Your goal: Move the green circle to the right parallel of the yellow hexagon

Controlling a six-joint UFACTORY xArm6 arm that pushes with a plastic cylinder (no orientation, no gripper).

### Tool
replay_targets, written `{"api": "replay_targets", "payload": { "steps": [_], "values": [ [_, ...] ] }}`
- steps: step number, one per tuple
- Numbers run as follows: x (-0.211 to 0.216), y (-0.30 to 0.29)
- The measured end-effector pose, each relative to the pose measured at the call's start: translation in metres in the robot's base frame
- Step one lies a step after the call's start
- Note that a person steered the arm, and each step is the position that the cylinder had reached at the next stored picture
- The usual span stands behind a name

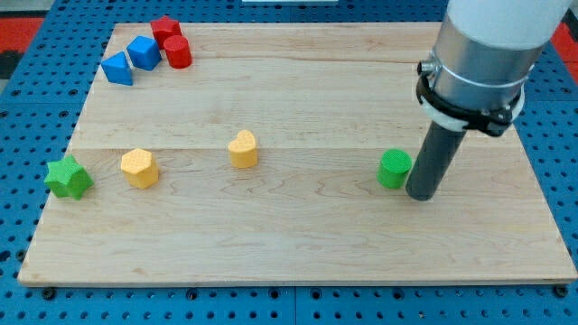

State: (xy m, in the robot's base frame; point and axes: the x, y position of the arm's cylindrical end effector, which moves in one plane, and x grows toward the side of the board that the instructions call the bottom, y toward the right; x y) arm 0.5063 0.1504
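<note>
The green circle [394,170] stands on the wooden board [298,253], right of the middle. My tip [421,194] rests on the board just to the circle's right, touching or nearly touching it. The yellow hexagon [139,168] sits far to the view's left, at about the same height in the view as the green circle.
A yellow heart-shaped block [242,150] lies between the hexagon and the circle. A green star [68,177] is at the left edge. Two blue blocks [129,60] and two red blocks [172,42] are at the top left corner.
</note>
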Motion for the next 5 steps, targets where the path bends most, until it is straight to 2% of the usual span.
{"api": "replay_targets", "payload": {
  "steps": [1, 2, 3, 4, 5],
  "values": [
    [-0.007, -0.029],
    [-0.009, -0.082],
    [-0.012, -0.055],
    [-0.061, -0.043],
    [-0.086, -0.048]
  ]
}}
